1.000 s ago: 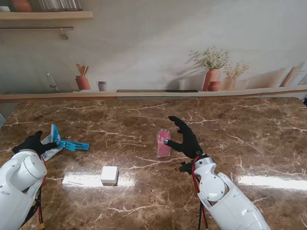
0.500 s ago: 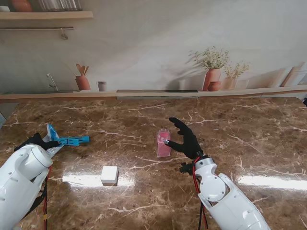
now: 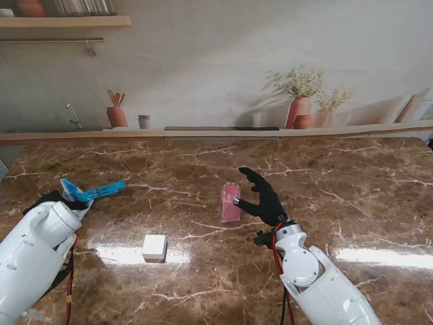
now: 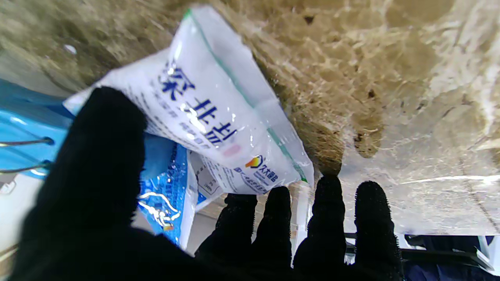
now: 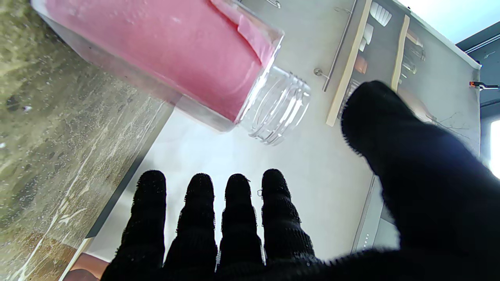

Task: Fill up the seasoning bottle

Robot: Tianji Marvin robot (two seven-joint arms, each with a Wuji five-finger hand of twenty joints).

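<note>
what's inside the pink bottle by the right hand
The clear square seasoning bottle holds pink powder up to near its shoulder; its threaded neck is open, uncapped and looks empty. The powder's top surface cannot be seen from above in any view.

A brown marble bench with pale veins fills the near ground, with two bright patches of glare on its polished top. Behind it runs a light wooden ledge, and above that a beige wall printed as a kitchen scene: a terracotta vase of white flowers, a pot of wooden utensils, a small grey cup and a high shelf at the far left
</note>
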